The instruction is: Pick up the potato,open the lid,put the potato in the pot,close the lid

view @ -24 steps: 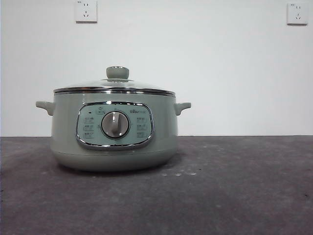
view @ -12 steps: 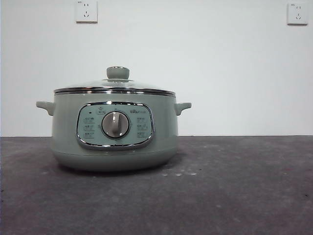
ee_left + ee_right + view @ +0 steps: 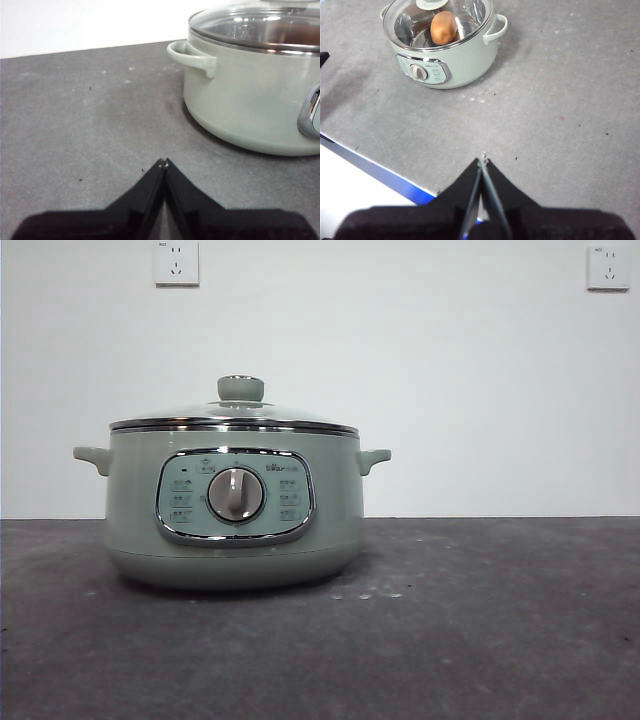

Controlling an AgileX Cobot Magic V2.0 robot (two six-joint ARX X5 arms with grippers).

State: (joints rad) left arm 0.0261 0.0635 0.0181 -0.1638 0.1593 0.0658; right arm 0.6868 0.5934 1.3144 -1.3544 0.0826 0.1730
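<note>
The pale green pot [image 3: 232,505] stands on the dark table, left of centre in the front view. The glass lid [image 3: 235,418] with its green knob [image 3: 241,389] sits shut on it. The orange-brown potato [image 3: 443,27] lies inside the pot [image 3: 445,55], seen through the lid [image 3: 462,15] in the right wrist view. My left gripper [image 3: 163,162] is shut and empty, low over the table beside the pot [image 3: 250,100]. My right gripper [image 3: 482,160] is shut and empty, high and well away from the pot.
The grey table [image 3: 480,640] ends at a blue front edge [image 3: 375,167]. A white wall with two power sockets [image 3: 176,262] stands behind the pot.
</note>
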